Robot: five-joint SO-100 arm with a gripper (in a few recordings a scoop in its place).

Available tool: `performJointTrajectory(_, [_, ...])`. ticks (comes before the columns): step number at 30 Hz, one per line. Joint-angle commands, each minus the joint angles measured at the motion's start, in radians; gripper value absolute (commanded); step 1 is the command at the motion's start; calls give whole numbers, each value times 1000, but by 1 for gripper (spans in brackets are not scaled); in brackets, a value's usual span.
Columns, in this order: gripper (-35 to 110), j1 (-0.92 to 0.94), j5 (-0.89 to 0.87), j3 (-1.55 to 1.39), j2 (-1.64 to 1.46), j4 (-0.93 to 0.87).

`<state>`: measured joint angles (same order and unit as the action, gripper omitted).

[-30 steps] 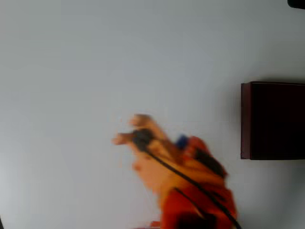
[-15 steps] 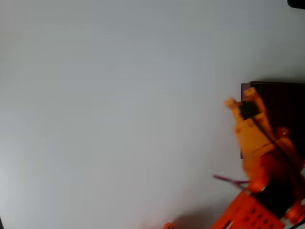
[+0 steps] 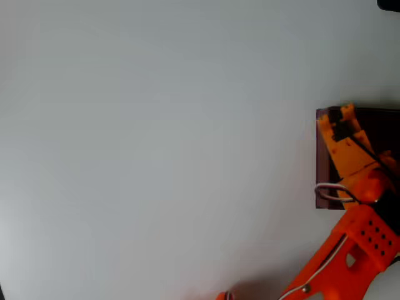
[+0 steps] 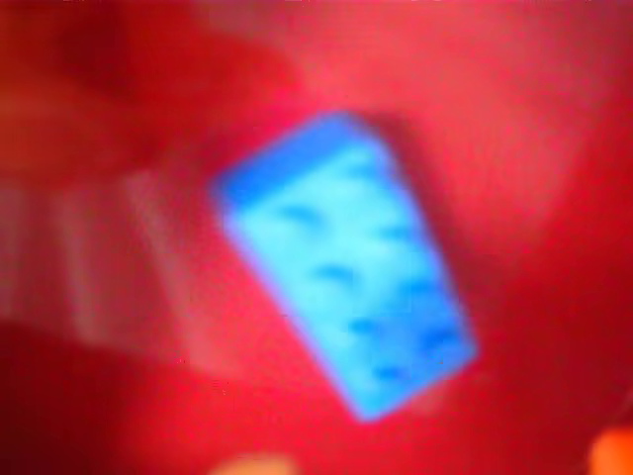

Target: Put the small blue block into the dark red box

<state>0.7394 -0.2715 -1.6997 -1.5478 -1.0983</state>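
Note:
In the overhead view my orange gripper (image 3: 338, 116) hangs over the top-left corner of the dark red box (image 3: 322, 159), at the right edge of the table. The arm covers much of the box's near-black inside. The wrist view is blurred: the small blue block (image 4: 341, 287) sits large and tilted in the middle, studs facing the camera, against the red of the box (image 4: 524, 119). The blurred finger (image 4: 109, 267) tips show apart at the bottom edge, so the gripper seems open, with the block loose in the box.
The white table (image 3: 156, 137) spreads wide to the left of the box. The arm's orange base links (image 3: 350, 256) reach in from the bottom right. A dark object (image 3: 390, 4) sits at the top right corner.
The gripper swung from the table's lower middle to the right, then moved a little farther up over the box's left wall and corner, and the blue block now lies in the box.

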Motion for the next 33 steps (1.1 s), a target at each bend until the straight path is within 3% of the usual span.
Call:
performJointTrajectory(1, [15, -46, 5, -100, -201, -5])
performJointTrajectory(5, [15, -183, 34, -319, -551, -18])
performJointTrajectory(12, [17, -655, 193, -647, -1172, -84])
performJointTrajectory(18, [14, -943, 193, -1032, -1810, -178])
performJointTrajectory(24, [8, -1078, 241, -1078, -1807, -341])
performJointTrajectory(33, [3, -1114, 302, -1243, -1807, -259])
